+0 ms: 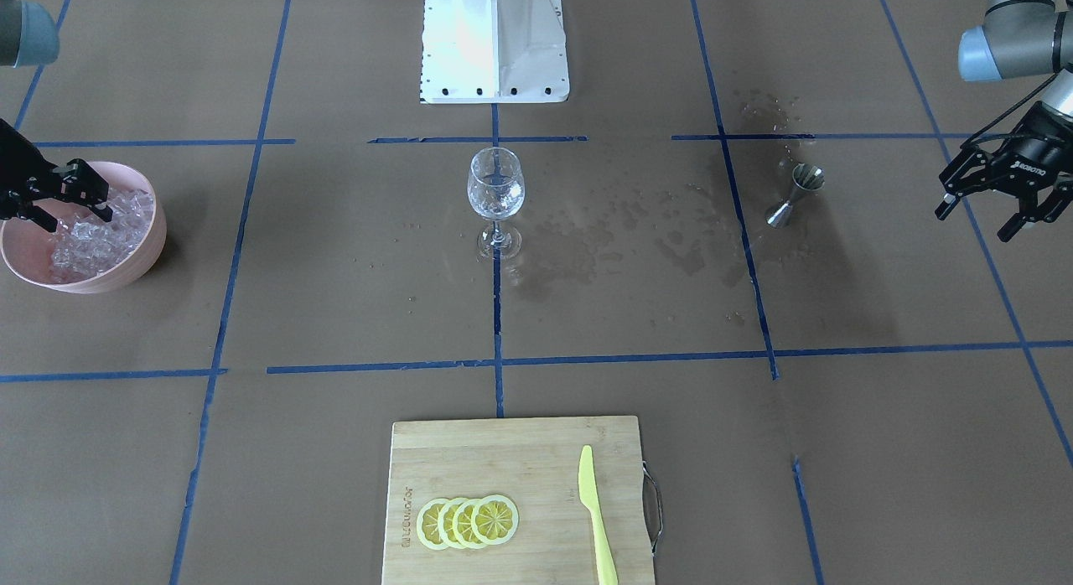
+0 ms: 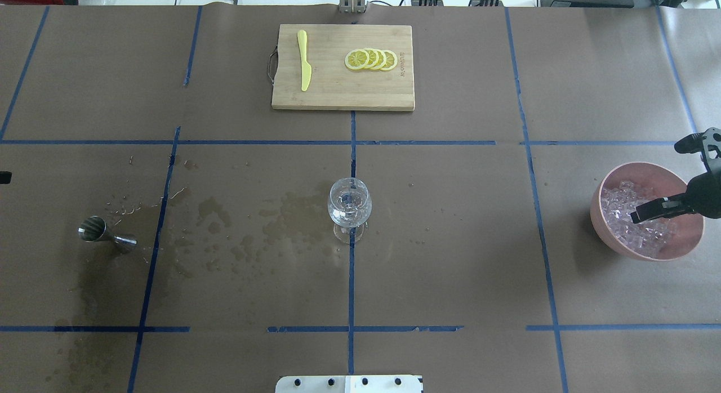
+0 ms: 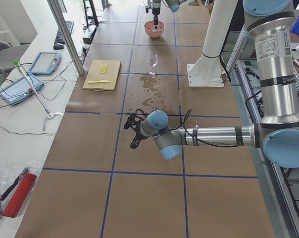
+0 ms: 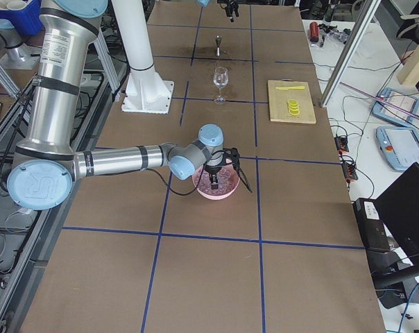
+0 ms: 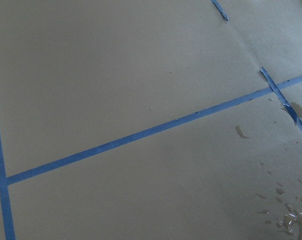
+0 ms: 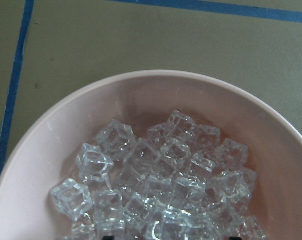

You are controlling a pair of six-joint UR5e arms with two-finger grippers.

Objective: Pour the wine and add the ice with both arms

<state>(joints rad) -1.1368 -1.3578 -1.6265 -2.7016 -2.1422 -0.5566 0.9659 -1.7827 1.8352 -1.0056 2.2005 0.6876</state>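
The ice [image 1: 96, 233] [image 6: 161, 185] is a heap of clear cubes in a pink bowl [image 2: 605, 213] [image 4: 227, 191] at the table's end. My right gripper [image 1: 77, 219] [image 2: 661, 215] hangs open just above the cubes and holds nothing. A wine glass [image 1: 496, 191] [image 2: 350, 204] stands at the table's middle. The steel jigger [image 1: 796, 195] [image 2: 107, 235] stands upright on the other side, and I cannot make out any wine in it or in the glass. My left gripper [image 1: 974, 223] [image 3: 132, 133] is open and empty, raised off the table beyond the jigger.
Wet patches [image 2: 253, 224] darken the paper between jigger and glass; drops [image 5: 286, 220] show in the left wrist view. On the operators' side a wooden board [image 1: 503, 459] carries lemon slices [image 1: 468, 521] and a yellow knife [image 1: 595, 518]. The white base column [image 1: 495, 40] stands behind the glass.
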